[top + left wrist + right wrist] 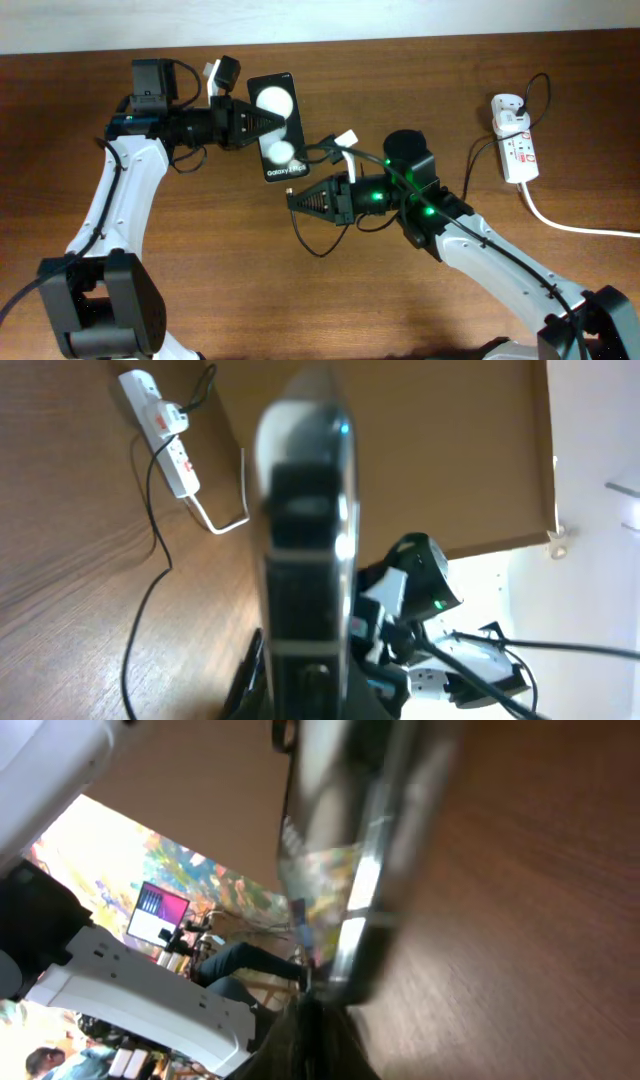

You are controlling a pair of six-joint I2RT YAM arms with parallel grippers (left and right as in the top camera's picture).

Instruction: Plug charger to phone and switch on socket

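Note:
The phone (277,127) is a black slab with two white spots and "Galaxy" lettering at its near end. My left gripper (262,122) is shut on its left edge; the left wrist view shows the phone (305,530) edge-on between the fingers. My right gripper (296,199) is shut on the charger connector (289,187), whose tip is at the phone's near end. The right wrist view shows the closed fingertips (312,1020) just below the blurred phone end (340,870). The charger cable (308,240) loops under the right gripper. The socket (516,148) lies far right.
The socket's thick white cord (575,226) runs off the right edge. A thin black cable (478,150) leads from the white adapter (508,108) toward my right arm. The socket also shows in the left wrist view (165,435) with that cable (150,570).

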